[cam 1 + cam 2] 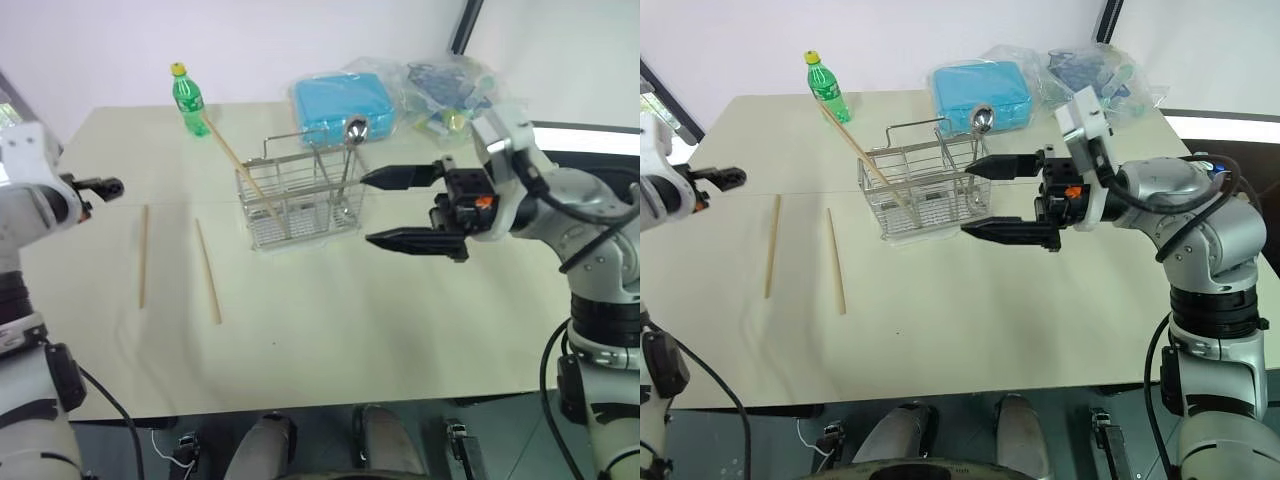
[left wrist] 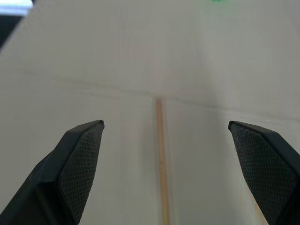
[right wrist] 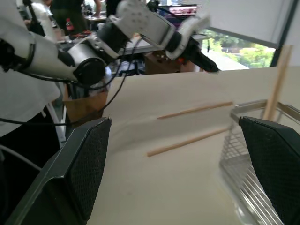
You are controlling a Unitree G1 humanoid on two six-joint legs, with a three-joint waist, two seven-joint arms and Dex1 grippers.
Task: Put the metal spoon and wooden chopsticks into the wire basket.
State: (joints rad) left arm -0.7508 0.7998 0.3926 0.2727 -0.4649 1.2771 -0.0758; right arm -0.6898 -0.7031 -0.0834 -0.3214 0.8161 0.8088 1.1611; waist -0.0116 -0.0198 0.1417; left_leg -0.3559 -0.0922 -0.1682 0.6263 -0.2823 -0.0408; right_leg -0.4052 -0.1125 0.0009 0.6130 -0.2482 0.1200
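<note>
Wooden chopsticks: two flat on worktop (image 1: pixel 400 330), nearer one (image 1: pixel 143 256) beneath left gripper (image 2: pixel 164 154), jaws wide, empty. One more, plus metal spoon (image 1: pixel 353 133), already in wire basket (image 1: pixel 298 200). Right gripper (image 1: pixel 400 208) open, empty. Advice: straddle stick mid-length, descend squarely.

The wire basket (image 1: pixel 298 198) is a rectangular silver wire-grid rack with upright dividers and a raised wire handle, standing upright on the table. The metal spoon (image 1: pixel 351 150) stands in its right end, handle down, with the shiny rounded bowl sticking up above the rim. 1 of the wooden chopsticks (image 1: pixel 240 165) leans inside the basket's left part, its upper end slanting out up and to the left. 2 more light-brown chopsticks lie flat on the table left of the basket, well apart from it: one (image 1: pixel 143 256) farther left, the other (image 1: pixel 208 271) nearer the basket, roughly side by side, not touching.
</note>
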